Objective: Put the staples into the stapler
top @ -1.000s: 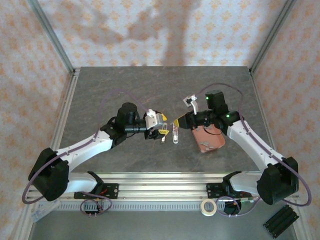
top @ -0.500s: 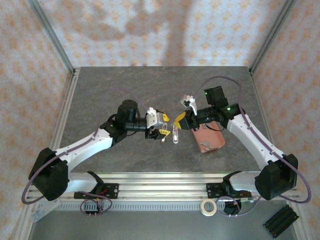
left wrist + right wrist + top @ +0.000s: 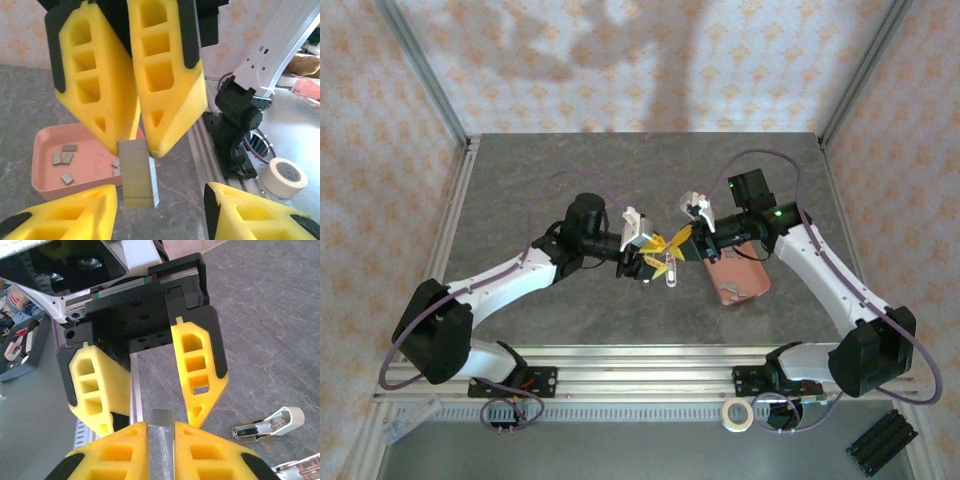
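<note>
My right gripper point(image 3: 677, 243) is shut on a grey strip of staples point(image 3: 161, 421), which sticks out past its fingertips. In the left wrist view that strip point(image 3: 136, 172) hangs from the right gripper's yellow fingers point(image 3: 165, 100). Its lower end sits between my left gripper's point(image 3: 160, 215) open fingers, closer to one of them and touching neither. In the top view both grippers meet tip to tip, the left gripper point(image 3: 653, 252) just left of the right. The pale mini stapler point(image 3: 669, 270) lies open on the table just below them, stapler point(image 3: 265, 426) beside the jaws. More staples point(image 3: 64, 159) lie in the pink tray point(image 3: 45, 175).
The pink tray point(image 3: 740, 282) rests on the table under the right arm. A roll of tape point(image 3: 737, 413) and a black block point(image 3: 880, 440) lie beyond the aluminium rail point(image 3: 640, 360) at the near edge. Frame posts stand at the table's corners.
My left arm has reached right until its fingers bracket the strip held by the right gripper, and its jaws have narrowed somewhat. The right gripper has turned somewhat and keeps its grip.
</note>
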Controlling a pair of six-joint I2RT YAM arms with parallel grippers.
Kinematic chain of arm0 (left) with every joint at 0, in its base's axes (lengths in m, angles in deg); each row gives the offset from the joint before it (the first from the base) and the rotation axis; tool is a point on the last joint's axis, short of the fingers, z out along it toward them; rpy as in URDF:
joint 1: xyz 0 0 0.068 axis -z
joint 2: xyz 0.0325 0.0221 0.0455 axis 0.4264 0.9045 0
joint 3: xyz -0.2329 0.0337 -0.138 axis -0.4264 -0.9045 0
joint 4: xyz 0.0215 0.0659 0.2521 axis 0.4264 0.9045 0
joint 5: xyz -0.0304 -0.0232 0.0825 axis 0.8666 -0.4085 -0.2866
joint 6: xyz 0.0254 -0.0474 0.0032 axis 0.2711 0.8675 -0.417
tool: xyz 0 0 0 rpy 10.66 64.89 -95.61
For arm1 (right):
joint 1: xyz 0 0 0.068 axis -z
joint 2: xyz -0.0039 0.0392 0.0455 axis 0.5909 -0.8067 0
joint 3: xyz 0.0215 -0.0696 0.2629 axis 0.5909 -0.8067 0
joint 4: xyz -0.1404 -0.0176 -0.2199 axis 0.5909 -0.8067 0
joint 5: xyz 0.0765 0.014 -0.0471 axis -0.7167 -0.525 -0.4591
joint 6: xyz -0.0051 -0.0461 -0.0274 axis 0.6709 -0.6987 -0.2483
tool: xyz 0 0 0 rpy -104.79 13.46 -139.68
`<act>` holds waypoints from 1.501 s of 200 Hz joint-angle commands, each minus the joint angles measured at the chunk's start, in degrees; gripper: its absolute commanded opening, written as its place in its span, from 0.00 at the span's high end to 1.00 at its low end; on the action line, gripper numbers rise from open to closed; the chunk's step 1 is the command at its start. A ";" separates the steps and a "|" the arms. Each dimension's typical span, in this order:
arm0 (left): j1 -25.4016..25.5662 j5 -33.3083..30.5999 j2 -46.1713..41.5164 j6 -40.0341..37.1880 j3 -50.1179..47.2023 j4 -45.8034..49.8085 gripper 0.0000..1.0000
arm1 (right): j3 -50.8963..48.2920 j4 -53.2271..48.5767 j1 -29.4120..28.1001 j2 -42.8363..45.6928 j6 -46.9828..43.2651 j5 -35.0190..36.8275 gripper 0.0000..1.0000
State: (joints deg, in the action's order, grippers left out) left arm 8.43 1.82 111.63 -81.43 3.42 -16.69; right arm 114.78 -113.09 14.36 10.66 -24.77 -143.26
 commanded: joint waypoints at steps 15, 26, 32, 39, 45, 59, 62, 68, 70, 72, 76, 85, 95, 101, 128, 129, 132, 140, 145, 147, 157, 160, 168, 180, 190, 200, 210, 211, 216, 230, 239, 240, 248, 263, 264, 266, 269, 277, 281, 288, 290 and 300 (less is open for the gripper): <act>0.34 3.83 0.50 4.76 0.95 -5.80 0.50 | 2.55 -2.20 -0.24 -1.03 -2.67 -1.76 0.84; 0.34 3.53 0.48 5.43 0.80 -6.60 0.50 | 2.93 -2.56 -0.20 -1.35 -2.85 -2.03 0.84; 0.29 3.43 0.50 5.61 0.82 -6.83 0.51 | 3.08 -2.66 -0.23 -1.53 -2.94 -2.19 0.84; 0.27 3.36 0.56 5.93 0.91 -6.96 0.51 | 3.18 -2.76 -0.25 -1.71 -3.07 -2.59 0.84; 0.33 3.20 0.65 6.26 0.95 -7.14 0.51 | 3.24 -2.91 -0.23 -1.84 -3.20 -2.82 0.84; 0.27 2.65 0.93 6.83 1.18 -7.16 0.54 | 3.37 -2.96 -0.20 -2.09 -3.20 -3.24 0.84; 0.28 2.63 0.99 6.92 1.29 -7.11 0.55 | 3.37 -2.94 -0.26 -2.19 -3.21 -3.29 0.84; 0.27 2.49 1.05 6.94 1.37 -6.93 0.56 | 3.46 -2.94 -0.25 -2.17 -3.21 -3.41 0.84; 0.26 2.46 1.08 6.94 1.35 -6.94 0.56 | 3.46 -2.96 -0.23 -2.24 -3.23 -3.38 0.84; 0.26 2.41 1.09 6.94 1.36 -6.86 0.57 | 3.46 -2.96 -0.22 -2.26 -3.26 -3.41 0.84; 0.26 2.32 1.09 6.94 1.35 -6.80 0.58 | 3.54 -2.96 -0.23 -2.21 -3.25 -3.48 0.84; 0.26 2.21 1.18 6.94 1.40 -6.80 0.60 | 3.55 -2.97 -0.22 -2.21 -3.29 -3.54 0.84; 0.26 2.10 1.13 6.94 1.37 -6.80 0.62 | 3.64 -3.17 -0.20 -2.23 -3.36 -3.47 0.84; 0.33 2.01 1.10 6.94 1.28 -6.80 0.63 | 3.72 -3.31 -0.27 -2.23 -3.42 -3.54 0.84; 0.26 2.01 1.09 6.94 1.38 -6.45 0.65 | 3.64 -4.06 -0.25 -2.34 -4.06 -3.42 0.84; 0.26 2.01 1.09 6.94 1.39 -6.45 0.65 | 3.64 -4.08 -0.22 -2.36 -4.12 -3.39 0.84; 0.26 2.01 1.09 6.94 1.35 -6.45 0.65 | 3.64 -4.26 -0.20 -2.31 -4.23 -3.44 0.84; 0.26 2.01 1.09 6.98 1.46 -6.37 0.65 | 3.64 -4.58 -0.20 -2.33 -4.56 -3.29 0.84; 0.28 2.00 1.14 7.09 1.41 -6.39 0.65 | 3.63 -4.63 -0.20 -2.38 -4.61 -3.28 0.84; 0.26 2.01 1.13 7.11 1.40 -6.36 0.65 | 3.70 -4.72 -0.19 -2.42 -4.61 -3.24 0.84; 0.26 2.01 1.10 7.12 1.41 -6.29 0.65 | 3.61 -4.89 -0.20 -2.42 -4.79 -3.20 0.84; 0.26 2.03 1.05 7.12 1.48 -6.26 0.65 | 3.59 -4.97 -0.23 -2.46 -4.79 -3.19 0.84; 0.34 2.01 1.01 7.16 1.48 -6.14 0.66 | 3.64 -4.95 -0.20 -2.46 -4.84 -3.19 0.84; 0.26 1.96 1.01 7.07 1.57 -5.89 0.67 | 3.72 -5.04 -0.24 -2.45 -4.88 -3.18 0.84; 0.26 1.80 0.92 6.81 1.57 -5.51 0.69 | 3.70 -5.13 -0.25 -2.47 -4.88 -3.14 0.84; 0.26 1.66 0.85 6.39 1.73 -5.08 0.71 | 3.72 -5.36 -0.23 -2.47 -5.13 -3.19 0.84; 0.23 1.40 0.74 6.03 1.91 -4.38 0.73 | 3.63 -5.57 -0.20 -2.45 -5.40 -3.16 0.84; 0.24 1.40 0.74 5.96 1.92 -4.27 0.73 | 3.63 -5.58 -0.20 -2.42 -5.40 -3.18 0.84; 0.25 1.25 0.74 5.82 2.00 -3.96 0.75 | 3.72 -5.65 -0.20 -2.39 -5.49 -3.17 0.84; 0.30 0.83 0.61 4.94 2.34 -2.65 0.77 | 3.71 -5.77 -0.20 -2.31 -5.58 -3.19 0.84; 0.26 0.38 0.36 4.22 2.59 -1.66 0.79 | 3.72 -5.78 -0.20 -2.17 -5.62 -3.07 0.84; 0.26 0.31 0.33 4.13 2.56 -1.55 0.79 | 3.72 -5.82 -0.20 -2.14 -5.65 -3.04 0.83; 0.26 0.10 0.10 3.24 2.77 -0.36 0.80 | 3.72 -5.78 -0.23 -2.06 -5.58 -2.87 0.82; 0.32 -0.13 -0.60 0.20 2.91 2.24 0.81 | 3.80 -5.66 -0.20 -1.85 -4.82 -2.71 0.78; 0.33 -0.16 -0.63 0.01 2.90 2.42 0.81 | 3.80 -5.67 -0.20 -1.85 -4.76 -2.69 0.78; 0.34 -0.27 -0.74 -0.35 2.89 2.82 0.81 | 3.81 -5.62 -0.24 -1.83 -4.67 -2.71 0.77; 0.34 -0.46 -0.97 -0.93 2.96 3.33 0.81 | 3.86 -5.60 -0.24 -1.77 -4.52 -2.67 0.75; 0.34 -1.34 -1.50 -2.60 2.76 4.70 0.81 | 3.90 -5.35 -0.24 -1.70 -3.74 -2.60 0.71; 0.34 -1.86 -1.77 -3.49 2.61 5.36 0.81 | 3.90 -5.25 -0.24 -1.68 -3.31 -2.53 0.70; 0.35 -3.05 -2.37 -4.82 2.48 6.43 0.83 | 3.83 -5.09 -0.27 -1.53 -2.68 -2.49 0.68; 0.34 -3.45 -2.52 -5.23 2.39 6.75 0.83 | 3.82 -5.07 -0.28 -1.47 -2.48 -2.49 0.67; 0.34 -5.24 -3.25 -7.25 2.15 8.41 0.84 | 3.60 -4.66 -0.22 -0.96 -1.39 -2.29 0.64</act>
State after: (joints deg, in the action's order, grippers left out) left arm 8.43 0.53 111.54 -81.87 4.78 -13.50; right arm 116.68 -117.98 14.36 8.38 -28.35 -145.54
